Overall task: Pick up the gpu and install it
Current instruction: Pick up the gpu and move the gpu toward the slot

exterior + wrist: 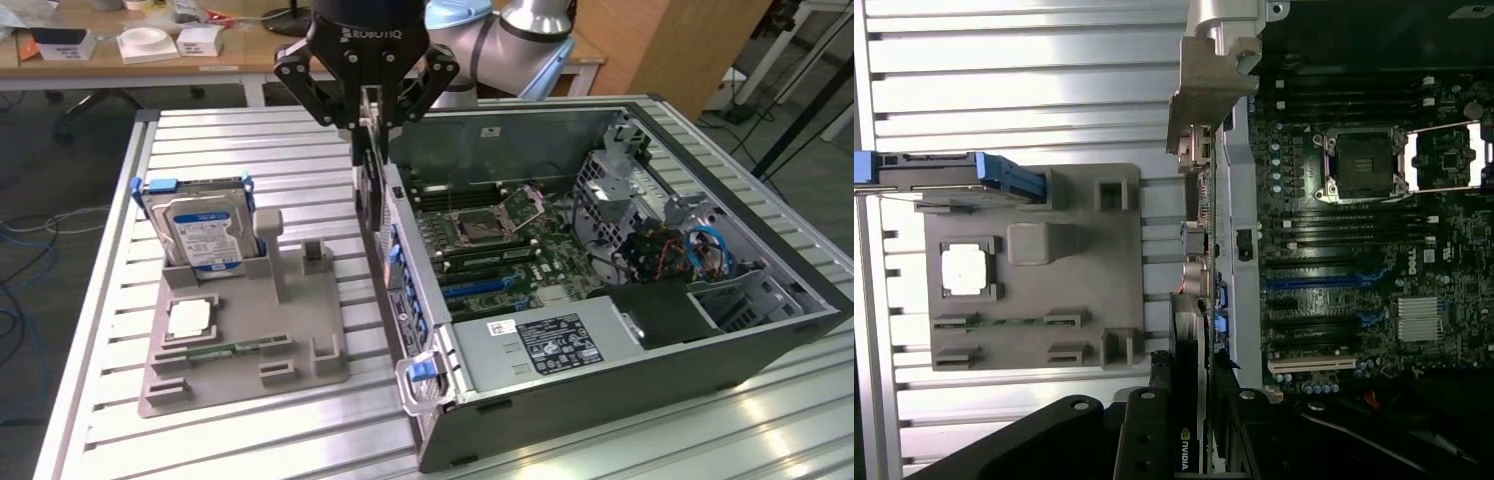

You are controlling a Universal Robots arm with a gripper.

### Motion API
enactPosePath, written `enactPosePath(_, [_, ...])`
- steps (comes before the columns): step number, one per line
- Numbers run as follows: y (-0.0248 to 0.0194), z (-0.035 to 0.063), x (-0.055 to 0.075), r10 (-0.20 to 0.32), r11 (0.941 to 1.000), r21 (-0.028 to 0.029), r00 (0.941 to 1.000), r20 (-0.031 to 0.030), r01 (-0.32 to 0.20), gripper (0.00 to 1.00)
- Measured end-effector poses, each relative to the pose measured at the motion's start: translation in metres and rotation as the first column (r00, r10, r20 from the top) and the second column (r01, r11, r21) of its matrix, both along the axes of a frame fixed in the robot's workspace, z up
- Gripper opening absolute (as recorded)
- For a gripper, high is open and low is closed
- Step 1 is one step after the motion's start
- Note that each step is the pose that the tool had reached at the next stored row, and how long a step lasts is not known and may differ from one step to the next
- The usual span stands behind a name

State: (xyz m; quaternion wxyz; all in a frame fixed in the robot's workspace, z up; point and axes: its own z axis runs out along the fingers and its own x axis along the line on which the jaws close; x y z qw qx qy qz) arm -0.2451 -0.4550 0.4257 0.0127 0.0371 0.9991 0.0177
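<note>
We see the gripper [372, 105] clamped on the gpu [363, 150], which hangs upright and edge-on from its fingers, at the wall of the open computer case [747, 350] nearest the gray holder [227, 375]; whether card and wall touch, we cannot tell. The case lies on the slatted metal table [267, 150], motherboard [521, 250] facing up. On the exterior view's left, the holder carries an upright hard drive [200, 232], a processor chip [191, 318] and a memory stick [234, 348].

Hard drive [200, 232], grey fixture [240, 378], slatted table [267, 150]
</note>
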Motion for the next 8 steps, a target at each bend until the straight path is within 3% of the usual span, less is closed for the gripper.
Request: enactPosePath(8, [0.0,0.0,0.012,0.0,1.0,0.0,1.0,0.0,0.0,0.26])
